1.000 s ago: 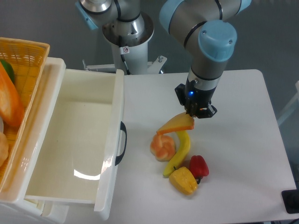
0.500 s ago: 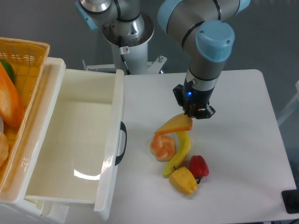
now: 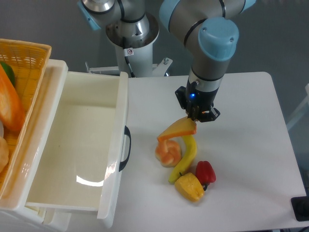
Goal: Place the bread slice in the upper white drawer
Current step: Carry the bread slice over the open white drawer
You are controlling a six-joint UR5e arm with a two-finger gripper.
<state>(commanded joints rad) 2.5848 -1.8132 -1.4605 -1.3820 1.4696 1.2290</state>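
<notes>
fixed camera, looking down on the table:
- gripper (image 3: 197,117): fingers closed onto the right end of the bread slice (image 3: 176,130), which hangs tilted, left end lower, lifted above the other food.
- round orange-white bun (image 3: 168,152): on the table (image 3: 251,145), directly under the slice's lower end; whether the two touch cannot be told.
- yellow banana (image 3: 185,157): just beside the bun on its right, upper end under the slice.
- red pepper (image 3: 205,172) and yellow pepper (image 3: 189,187): touching each other at the banana's lower end.
- upper white drawer (image 3: 72,145): pulled open at left, inside bare, black handle (image 3: 125,149) facing the food pile; open table lies between handle and bun.
- woven yellow basket (image 3: 19,82): far left, beyond the drawer, holding an orange item (image 3: 9,106).
- second arm base (image 3: 130,34): at the table's rear edge.
</notes>
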